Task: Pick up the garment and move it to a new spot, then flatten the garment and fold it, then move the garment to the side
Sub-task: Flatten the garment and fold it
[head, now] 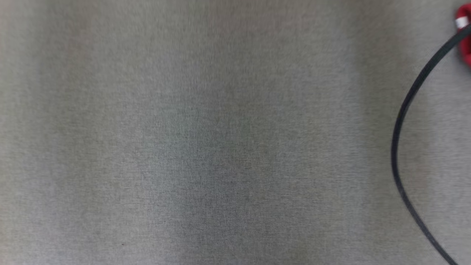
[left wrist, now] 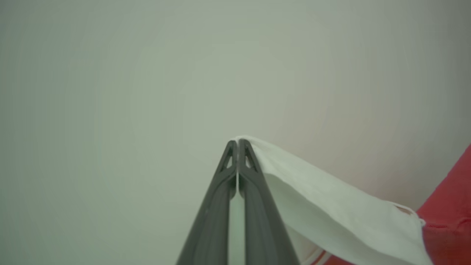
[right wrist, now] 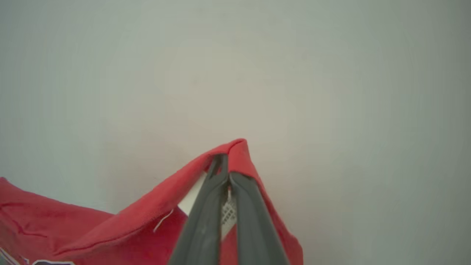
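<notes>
Left end effector (left wrist: 237,141) is clamped shut on a white edge of the garment (left wrist: 331,206), which trails to the lower right of the left wrist view into red cloth. Right end effector (right wrist: 220,158) is pinched shut on a red fold, with cloth running to its view's lower left. Judgement: the long axis spans the two grips, neither arm nearer. In the head view, red shows at the upper right edge by a black cable (head: 401,121), and grey counter (head: 184,129) spreads leftward.
</notes>
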### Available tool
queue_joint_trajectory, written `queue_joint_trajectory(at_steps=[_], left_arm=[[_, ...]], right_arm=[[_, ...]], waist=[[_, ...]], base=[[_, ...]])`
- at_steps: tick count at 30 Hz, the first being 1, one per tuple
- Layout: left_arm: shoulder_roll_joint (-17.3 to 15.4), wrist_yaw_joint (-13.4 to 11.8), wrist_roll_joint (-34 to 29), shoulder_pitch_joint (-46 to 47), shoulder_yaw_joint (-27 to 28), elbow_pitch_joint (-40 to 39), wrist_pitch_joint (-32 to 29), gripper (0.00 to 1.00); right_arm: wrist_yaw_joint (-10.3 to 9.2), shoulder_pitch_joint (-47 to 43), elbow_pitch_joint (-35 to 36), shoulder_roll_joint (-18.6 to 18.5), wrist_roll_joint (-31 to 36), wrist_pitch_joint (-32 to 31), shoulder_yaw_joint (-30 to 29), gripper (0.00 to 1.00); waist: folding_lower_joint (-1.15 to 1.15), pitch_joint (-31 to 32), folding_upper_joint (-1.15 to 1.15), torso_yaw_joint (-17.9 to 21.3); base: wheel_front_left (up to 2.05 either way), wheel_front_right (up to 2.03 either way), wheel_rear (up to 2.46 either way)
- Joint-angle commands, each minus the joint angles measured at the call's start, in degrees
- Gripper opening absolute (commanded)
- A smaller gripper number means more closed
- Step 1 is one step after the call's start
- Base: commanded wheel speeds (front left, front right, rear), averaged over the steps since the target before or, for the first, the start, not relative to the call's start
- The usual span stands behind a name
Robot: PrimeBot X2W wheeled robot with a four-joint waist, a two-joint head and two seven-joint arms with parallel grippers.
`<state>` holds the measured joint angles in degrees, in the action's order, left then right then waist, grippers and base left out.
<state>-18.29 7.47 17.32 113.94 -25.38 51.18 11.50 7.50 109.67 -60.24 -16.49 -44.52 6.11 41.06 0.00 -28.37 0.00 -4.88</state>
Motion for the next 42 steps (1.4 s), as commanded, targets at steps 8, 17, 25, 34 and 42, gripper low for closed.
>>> queue_joint_trajectory(at_steps=[8, 17, 25, 34, 42], left_arm=[[-1.88, -0.17, 3.73, -11.67, 0.03, -8.18, 3.41, 0.0], [-5.49, -3.87, 9.18, -37.89, 4.34, -26.71, 3.54, 0.0], [-5.99, -10.34, 14.82, -63.87, 7.15, -42.27, 2.6, 0.0], [-3.53, -15.71, 17.36, -86.41, 8.07, -50.6, 3.37, 0.0], [0.76, -16.62, 18.27, -100.82, 9.46, -53.32, 3.74, 0.0]], right_arm=[[-0.02, -9.2, 11.56, -3.85, -7.81, 1.57, 7.33, 0.0], [-0.02, -27.69, 24.45, -9.77, -17.17, 4.51, 13.08, 0.0], [-0.02, -44.77, 32.69, -14.01, -21.21, 6.49, 17.14, 0.0], [-0.02, -61.61, 36.9, -16.39, -20.95, 8.63, 17.03, 0.0], [-0.02, -74.85, 40.25, -17.53, -17.94, 9.06, 12.28, 0.0]], waist=[[0.0, -5.71, 0.0, 0.29], [0.0, 1.54, 0.0, 2.13], [0.0, 9.8, 0.0, 2.48], [0.0, 17.16, 0.0, 1.5], [0.0, 21.94, 0.0, 0.87]], base=[[0.0, 0.0, 0.0], [0.0, 0.0, 0.0], [0.0, 0.0, 0.0], [0.0, 0.0, 0.0], [0.0, 0.0, 0.0]])
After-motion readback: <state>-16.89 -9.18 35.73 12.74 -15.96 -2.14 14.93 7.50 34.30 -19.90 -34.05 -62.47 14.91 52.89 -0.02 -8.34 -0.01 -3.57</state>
